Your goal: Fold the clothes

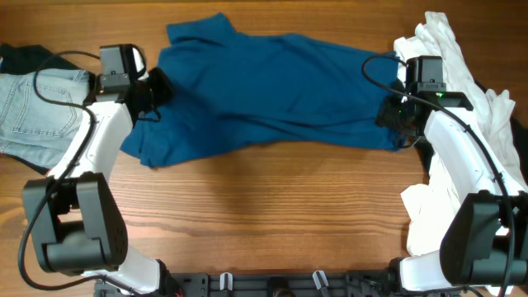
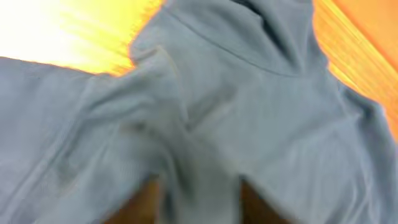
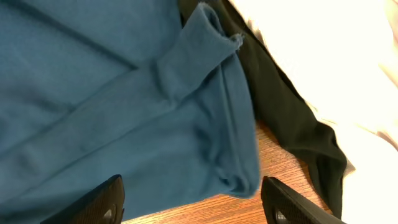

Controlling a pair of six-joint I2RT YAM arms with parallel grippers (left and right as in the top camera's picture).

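Observation:
The dark teal-blue shirt (image 1: 272, 87) lies spread and rumpled across the far middle of the wooden table. My left gripper (image 1: 155, 92) is at the shirt's left edge. In the blurred left wrist view its fingers (image 2: 199, 208) are parted above the shirt (image 2: 249, 112). My right gripper (image 1: 394, 115) is at the shirt's right edge. In the right wrist view its fingers (image 3: 193, 208) are partly open just above the shirt's right corner (image 3: 93, 93), where a rolled hem lies on bare wood.
Light-blue denim shorts (image 1: 33, 107) lie at the far left beside a black garment (image 1: 21, 56). White t-shirts (image 1: 445, 49) are piled along the right edge, with more white cloth (image 1: 425, 214) at the front right. A black cloth (image 3: 292, 118) lies between the shirt and the white pile (image 3: 323, 50).

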